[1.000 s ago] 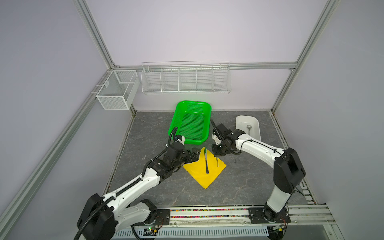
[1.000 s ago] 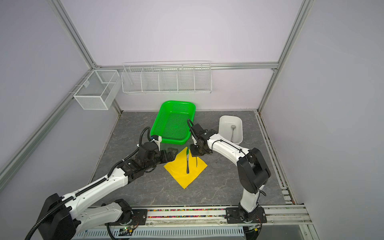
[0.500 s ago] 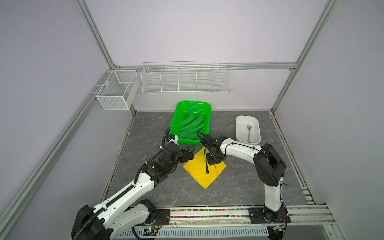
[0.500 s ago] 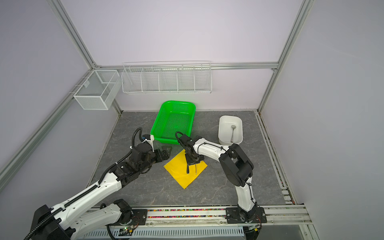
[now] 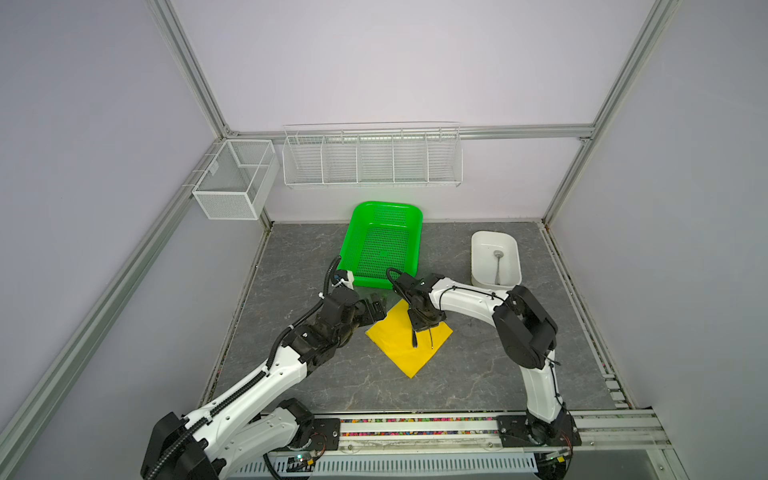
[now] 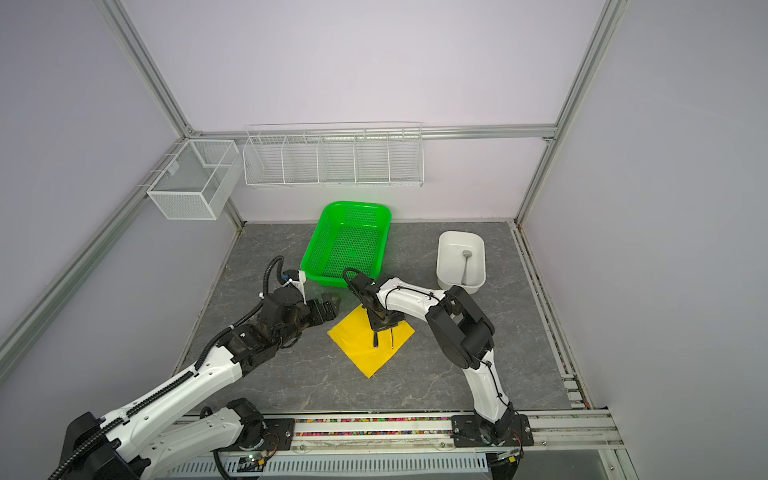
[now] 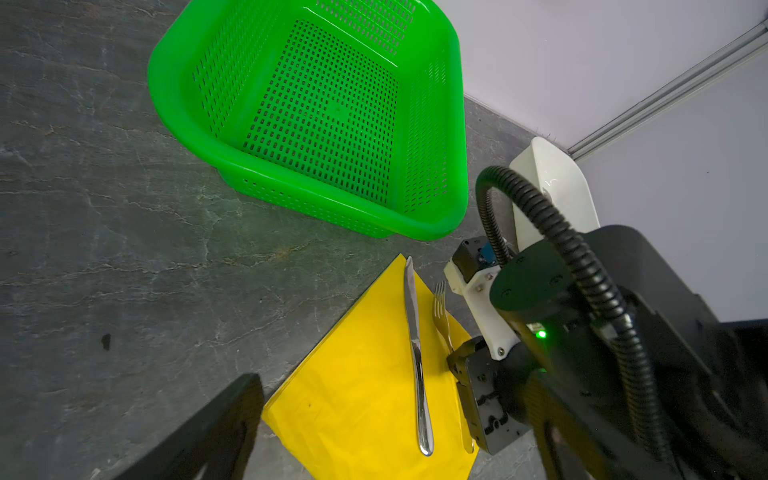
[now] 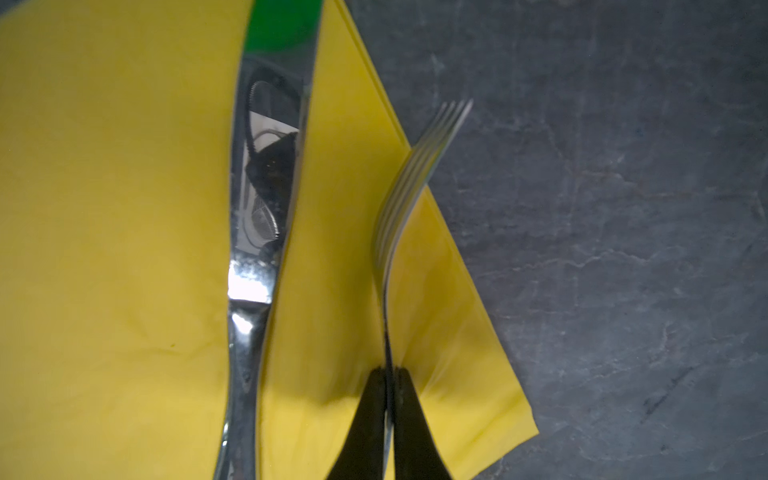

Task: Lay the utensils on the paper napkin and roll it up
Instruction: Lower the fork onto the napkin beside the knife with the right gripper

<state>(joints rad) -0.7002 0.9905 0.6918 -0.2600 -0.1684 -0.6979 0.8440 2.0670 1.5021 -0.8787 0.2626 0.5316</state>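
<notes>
Two utensils at the paper napkin (image 5: 390,338), spoon (image 5: 497,266) apart in a white tub (image 5: 478,257).
On it lies the knife (image 7: 417,357); right jaws pinch the fork (image 8: 405,195) beside it; left jaws gape empty nearby.

The right pincer (image 8: 388,374) is closed on the fork (image 8: 399,216), its two black fingers (image 8: 372,399) pressed against either side of the thin handle. The fork is turned on edge, so its tines show as stacked silver lines. They point away from the pincer, and their tips reach past the napkin's border over the grey veined counter (image 8: 623,208). The yellow paper napkin (image 8: 104,249) fills most of the frame, and its edge shows several thin layers. The knife (image 8: 249,291) lies flat on the napkin beside the fork, with a strip of yellow between them. Its polished blade carries green and dark reflections.
</notes>
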